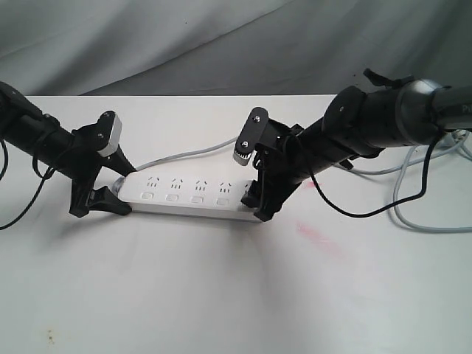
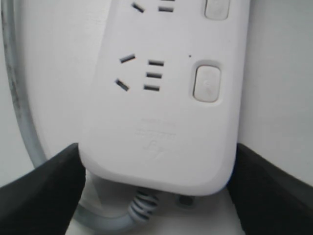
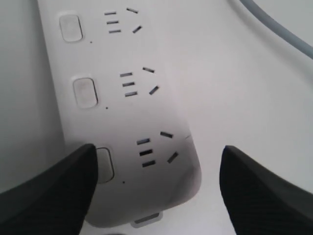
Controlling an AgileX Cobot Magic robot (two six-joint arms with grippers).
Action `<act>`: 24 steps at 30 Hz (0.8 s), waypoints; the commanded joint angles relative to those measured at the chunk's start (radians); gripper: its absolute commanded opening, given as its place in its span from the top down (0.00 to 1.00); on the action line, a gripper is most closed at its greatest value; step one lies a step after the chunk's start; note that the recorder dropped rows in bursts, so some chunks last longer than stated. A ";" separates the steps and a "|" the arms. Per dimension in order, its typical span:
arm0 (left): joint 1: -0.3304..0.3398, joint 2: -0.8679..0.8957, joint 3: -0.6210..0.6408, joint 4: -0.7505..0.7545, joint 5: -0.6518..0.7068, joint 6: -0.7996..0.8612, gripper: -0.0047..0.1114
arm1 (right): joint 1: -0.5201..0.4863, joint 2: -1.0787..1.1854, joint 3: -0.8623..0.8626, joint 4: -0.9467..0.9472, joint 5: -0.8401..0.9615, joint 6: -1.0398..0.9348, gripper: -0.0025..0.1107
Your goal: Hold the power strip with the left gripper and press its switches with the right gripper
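The white power strip [image 1: 188,198] lies flat on the table, and its grey cord [image 1: 184,153] runs off behind it. My left gripper [image 1: 118,189] is at the cord end. In the left wrist view its black fingers [image 2: 44,191] press both sides of the power strip [image 2: 161,122] near its end. My right gripper [image 1: 257,200] stands open over the other end. In the right wrist view one finger [image 3: 54,191] covers the edge of the last of the switches [image 3: 105,165]. The other finger hangs over bare table beside the power strip [image 3: 132,112].
Loops of grey cable [image 1: 428,214] lie at the table's right edge under the right arm. A faint pink smear [image 1: 317,236] marks the white table [image 1: 221,295] to the right of the strip. A grey cloth backdrop [image 1: 221,44] hangs behind.
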 commanded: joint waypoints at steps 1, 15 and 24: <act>-0.002 0.004 0.001 0.041 -0.004 -0.002 0.40 | -0.005 0.011 0.012 -0.005 -0.016 0.002 0.40; -0.002 0.004 0.001 0.041 -0.004 -0.004 0.40 | -0.007 0.054 0.012 0.010 -0.020 -0.008 0.40; -0.002 0.004 0.001 0.041 -0.004 -0.001 0.40 | -0.007 0.046 0.006 0.013 -0.020 -0.008 0.40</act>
